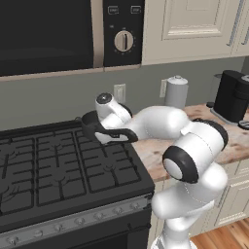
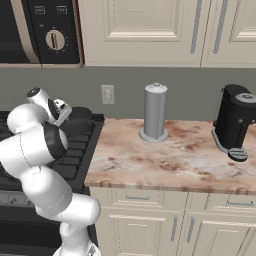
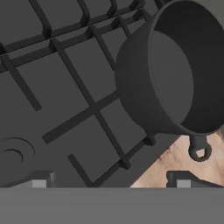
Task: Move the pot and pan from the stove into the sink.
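The pot [image 3: 168, 74] is seen on the stove [image 3: 65, 100] grates at the counter-side corner, just ahead of the gripper [image 3: 109, 180] and offset toward one fingertip. The jaws are held wide apart with nothing between them. One loop handle [image 3: 200, 148] is turned toward the gripper.

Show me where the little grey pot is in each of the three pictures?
Left base view: the pot peeks out at the stove's back right corner, behind the arm.
Right base view: the pot sits on the stove by the counter edge.
Hand view: the pot is at the upper right, tilted in the picture.
Shared landmark: the stove's black grates beside the marbled counter.
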### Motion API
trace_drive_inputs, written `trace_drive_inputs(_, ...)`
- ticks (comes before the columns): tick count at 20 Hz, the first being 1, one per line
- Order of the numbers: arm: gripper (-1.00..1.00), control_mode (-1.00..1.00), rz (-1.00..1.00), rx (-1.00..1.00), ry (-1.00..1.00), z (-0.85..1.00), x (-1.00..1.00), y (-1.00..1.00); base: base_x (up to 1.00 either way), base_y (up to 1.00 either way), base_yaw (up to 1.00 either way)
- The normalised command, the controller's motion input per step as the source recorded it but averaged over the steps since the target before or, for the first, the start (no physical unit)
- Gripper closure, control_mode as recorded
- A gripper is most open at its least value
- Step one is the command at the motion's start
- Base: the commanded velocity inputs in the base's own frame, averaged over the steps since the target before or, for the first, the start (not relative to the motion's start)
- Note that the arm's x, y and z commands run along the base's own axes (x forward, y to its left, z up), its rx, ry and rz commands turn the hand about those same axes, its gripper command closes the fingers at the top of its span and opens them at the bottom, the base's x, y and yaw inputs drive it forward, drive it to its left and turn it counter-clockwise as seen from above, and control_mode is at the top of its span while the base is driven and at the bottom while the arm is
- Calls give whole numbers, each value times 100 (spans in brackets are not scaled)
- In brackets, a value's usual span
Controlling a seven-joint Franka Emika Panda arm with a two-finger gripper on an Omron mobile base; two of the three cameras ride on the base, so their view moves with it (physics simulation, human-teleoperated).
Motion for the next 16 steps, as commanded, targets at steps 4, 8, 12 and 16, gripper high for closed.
trace_drive_inputs(4,-100,-100,0,0,7,-25,50,5,0,0,0)
trace_drive_inputs(8,-100,-100,0,0,7,-19,52,11,0,0,0)
trace_drive_inputs(12,-100,-100,0,-2,5,-8,44,19,0,0,0)
trace_drive_inputs(16,-100,-100,0,-6,4,-8,26,23,0,0,0)
